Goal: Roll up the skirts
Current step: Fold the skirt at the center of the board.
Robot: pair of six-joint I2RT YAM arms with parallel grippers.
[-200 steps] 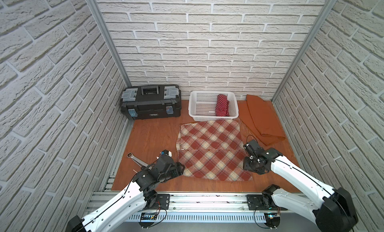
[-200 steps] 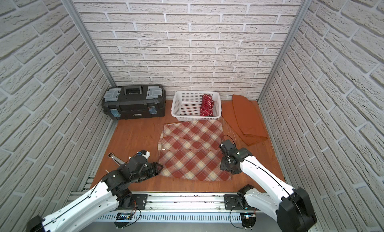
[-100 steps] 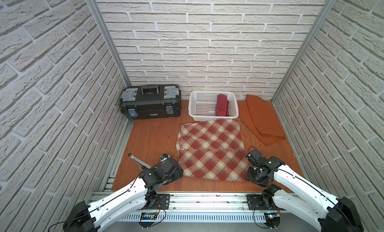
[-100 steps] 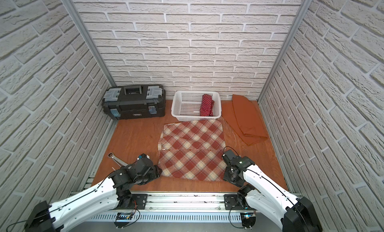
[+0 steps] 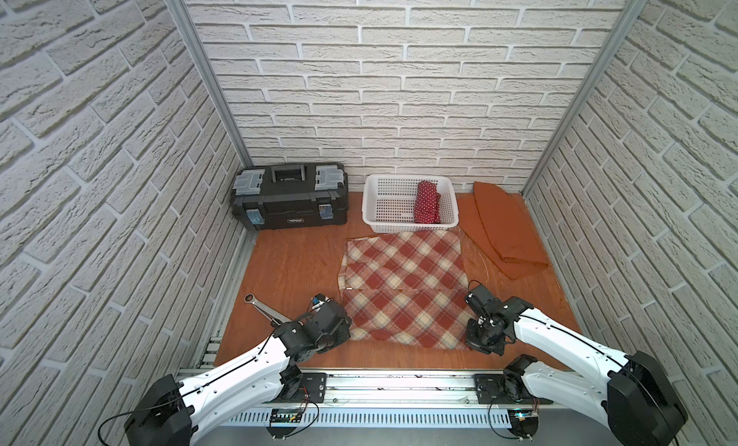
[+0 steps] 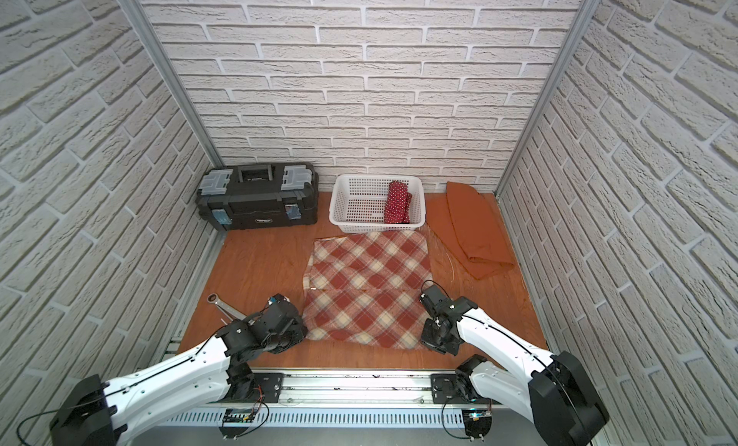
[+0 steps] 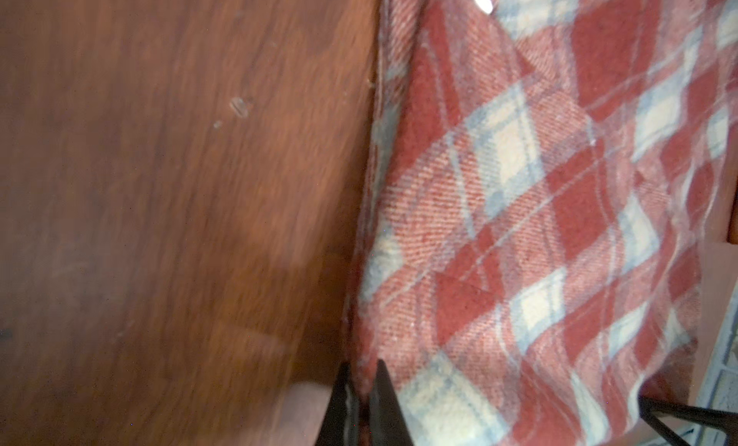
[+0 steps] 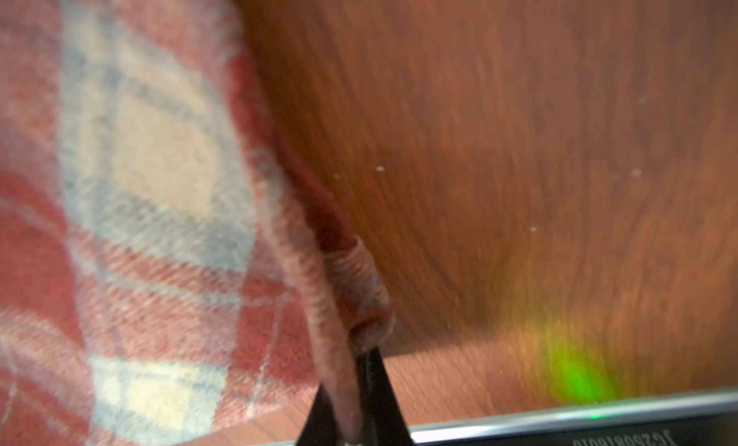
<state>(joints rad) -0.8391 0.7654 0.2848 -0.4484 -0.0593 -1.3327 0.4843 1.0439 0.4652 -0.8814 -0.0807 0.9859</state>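
both top views give you one high look down from above the front edge of the wooden surface (image 5: pixel 295 264), facing the back brick wall (image 5: pixel 399 104), sharing everything. your wrist cameras sit close over the plaid skirt (image 7: pixel 519 184), one at each front corner.

The plaid skirt (image 5: pixel 403 288), red and cream wool, lies spread flat, with a crosswise fold line about halfway up. Its two near corners are lifted a little. One is pinched between the closed jaws of the left gripper (image 7: pixel 361 370) and the other is bunched between those of the right gripper (image 8: pixel 351 368).

The polka-dot skirt (image 5: pixel 427 202), dark red with white spots, is a tight roll in a white basket (image 5: pixel 383 208), well beyond both grippers.

The orange skirt (image 5: pixel 505 232), plain rust, lies folded flat, far ahead of the right gripper and apart from it.
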